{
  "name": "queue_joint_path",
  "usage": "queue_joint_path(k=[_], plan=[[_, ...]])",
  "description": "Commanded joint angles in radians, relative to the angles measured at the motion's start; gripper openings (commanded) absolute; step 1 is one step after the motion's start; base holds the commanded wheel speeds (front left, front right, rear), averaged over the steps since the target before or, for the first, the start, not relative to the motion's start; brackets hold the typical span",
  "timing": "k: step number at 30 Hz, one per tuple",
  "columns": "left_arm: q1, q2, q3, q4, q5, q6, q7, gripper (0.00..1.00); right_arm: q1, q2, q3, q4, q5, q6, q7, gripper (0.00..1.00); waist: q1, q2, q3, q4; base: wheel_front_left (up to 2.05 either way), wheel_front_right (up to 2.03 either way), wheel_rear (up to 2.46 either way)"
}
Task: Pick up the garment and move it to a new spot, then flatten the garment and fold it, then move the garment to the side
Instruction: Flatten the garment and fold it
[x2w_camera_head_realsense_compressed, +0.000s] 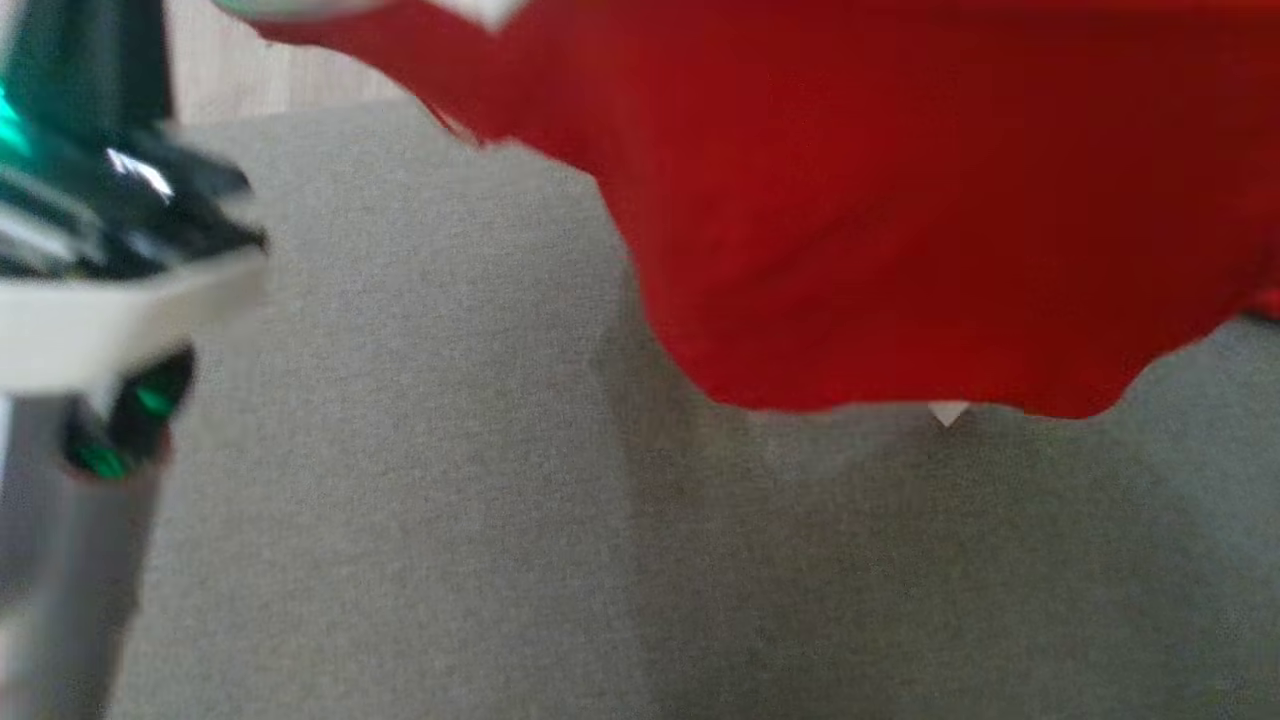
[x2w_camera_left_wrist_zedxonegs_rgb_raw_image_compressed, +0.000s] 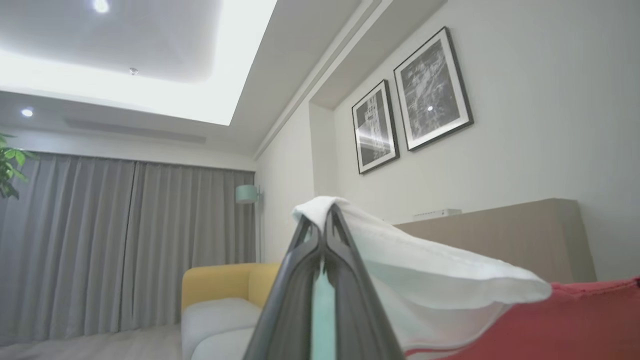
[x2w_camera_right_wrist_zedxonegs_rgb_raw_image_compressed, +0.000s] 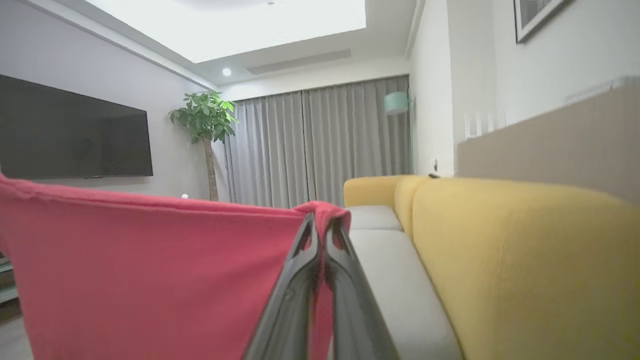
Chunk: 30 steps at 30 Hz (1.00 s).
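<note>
Right now both claws are closed on the garment (x2w_camera_head_realsense_compressed: 900, 200), holding it up off the grey cushion (x2w_camera_head_realsense_compressed: 400, 520).

Head view, blurry: red cloth spreads across the top + right of the frame. Its lower edge is wavy and hangs free above the cushion, w/ a soft shadow underneath. A small white tag (x2w_camera_head_realsense_compressed: 947, 412) pokes out at the bottom edge. A robot arm (x2w_camera_head_realsense_compressed: 110, 260) sits at the left edge, dark + pale w/ green lights, too smeared for detail. A strip of wood floor (x2w_camera_head_realsense_compressed: 290, 60) shows at top left, beyond the cushion.

Left wrist view: the left claw (x2w_camera_left_wrist_zedxonegs_rgb_raw_image_compressed: 325, 220) has both fingers pressed together, tips pinching a white part of the garment. White fabric drapes over the tips and runs off to the lower right, where it meets the red cloth. Can't tell if the white bit is a sleeve or lining. Bkgd: two framed prints (x2w_camera_left_wrist_zedxonegs_rgb_raw_image_compressed: 412, 100) on the wall, grey curtains (x2w_camera_left_wrist_zedxonegs_rgb_raw_image_compressed: 125, 240).

Right wrist view: the right claw (x2w_camera_right_wrist_zedxonegs_rgb_raw_image_compressed: 320, 225) is shut too, tips nipping a red edge. The cloth stretches from the tips out to that view's left, its top edge nearly straight. Just beside the claw on the other side is a sofa (x2w_camera_right_wrist_zedxonegs_rgb_raw_image_compressed: 500, 260) w/ a yellow back + grey seat. Further off: a plant (x2w_camera_right_wrist_zedxonegs_rgb_raw_image_compressed: 205, 120), a TV (x2w_camera_right_wrist_zedxonegs_rgb_raw_image_compressed: 75, 135) on the wall.
</note>
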Motion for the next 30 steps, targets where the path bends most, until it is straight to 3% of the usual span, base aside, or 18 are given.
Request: queue_joint_path(k=[1,4,11,18,24,30], plan=[[-0.103,0.047,0.060,-0.044,-0.018,-0.002,0.028,0.00,-0.066,-0.052,-0.018,-0.043,-0.007,0.007,0.032,0.00,0.0000,0.0000,0.008,-0.004,0.00,0.00,0.00],[-0.263,0.074,0.066,0.000,-0.039,0.006,0.140,0.00,-0.236,-0.073,-0.012,-0.010,-0.018,0.007,0.124,0.00,0.0000,0.0000,0.040,-0.014,0.00,0.00,0.00],[-0.515,0.083,0.022,0.259,-0.010,-0.005,0.209,0.00,-0.612,-0.051,0.216,0.223,-0.067,0.007,0.201,0.00,0.0000,0.0000,0.153,0.003,0.00,0.00,0.00],[-0.799,0.047,-0.031,0.525,0.096,-0.014,0.104,0.00,-0.963,0.023,0.322,0.512,-0.137,0.007,0.067,0.00,0.0000,0.0000,0.296,0.028,0.00,0.00,0.00],[-0.988,0.003,-0.051,0.645,0.135,-0.024,-0.036,0.00,-1.141,0.015,0.328,0.639,-0.180,0.007,-0.099,0.00,0.0000,0.0000,0.354,0.056,0.00,0.00,0.00],[-0.922,0.026,-0.089,0.689,0.067,-0.045,-0.126,0.00,-1.128,-0.017,0.412,0.717,-0.180,0.007,-0.168,0.00,0.0000,0.0000,0.385,0.082,0.00,0.00,0.00]])
